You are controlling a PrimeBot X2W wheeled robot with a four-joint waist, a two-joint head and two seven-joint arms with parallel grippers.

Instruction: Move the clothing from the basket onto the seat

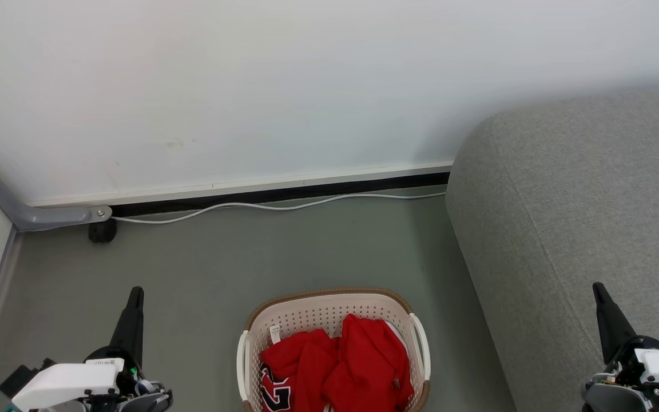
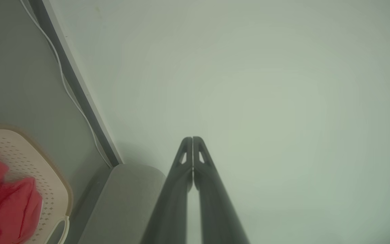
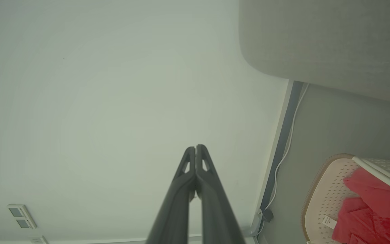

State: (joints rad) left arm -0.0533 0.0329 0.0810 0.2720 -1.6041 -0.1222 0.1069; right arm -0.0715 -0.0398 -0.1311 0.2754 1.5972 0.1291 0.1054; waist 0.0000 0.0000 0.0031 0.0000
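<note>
Holding two red garments (image 1: 332, 366), one basket (image 1: 325, 295) sits near one sofa (image 1: 581, 200).

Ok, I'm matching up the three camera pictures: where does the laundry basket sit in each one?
Head view: basket at bottom centre, on the floor, left of the sofa.
Left wrist view: basket in the lower left corner, partly cut off.
Right wrist view: basket in the lower right corner, partly cut off.
Shared landmark: the white cable along the foot of the wall.
</note>
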